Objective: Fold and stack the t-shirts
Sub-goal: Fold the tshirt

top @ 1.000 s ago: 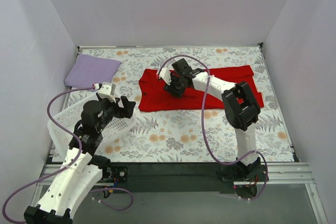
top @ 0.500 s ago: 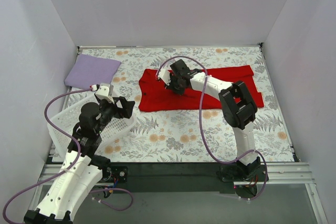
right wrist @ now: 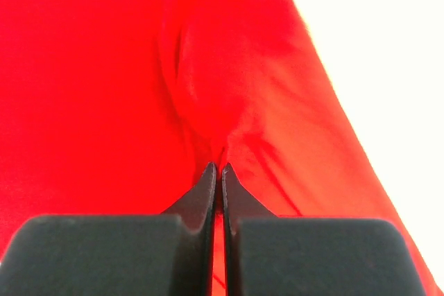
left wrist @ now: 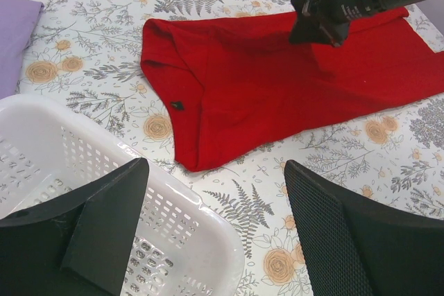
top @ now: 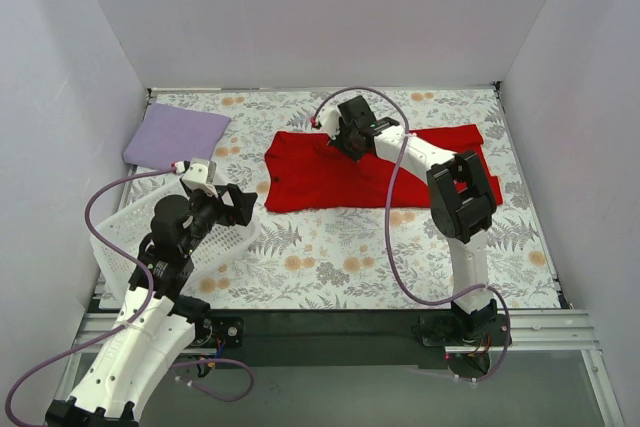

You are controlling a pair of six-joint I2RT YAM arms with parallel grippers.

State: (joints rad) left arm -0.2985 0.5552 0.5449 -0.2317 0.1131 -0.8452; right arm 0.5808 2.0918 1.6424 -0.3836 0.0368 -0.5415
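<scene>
A lab-style robot test booth: plain white panel walls box in a tablecloth-covered surface, with the left arm and right arm bolted to a metal rail.

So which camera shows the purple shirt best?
Top external: the purple shirt lies whole at far left. Left wrist catches only its edge; right wrist shows only the red shirt.

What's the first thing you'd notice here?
The big red t-shirt spread across the middle of the flowery table, with the right arm's jaws pinched shut on a fold near its far edge. Next, the folded lavender t-shirt in the far left corner, and the white basket at the near left.
</scene>
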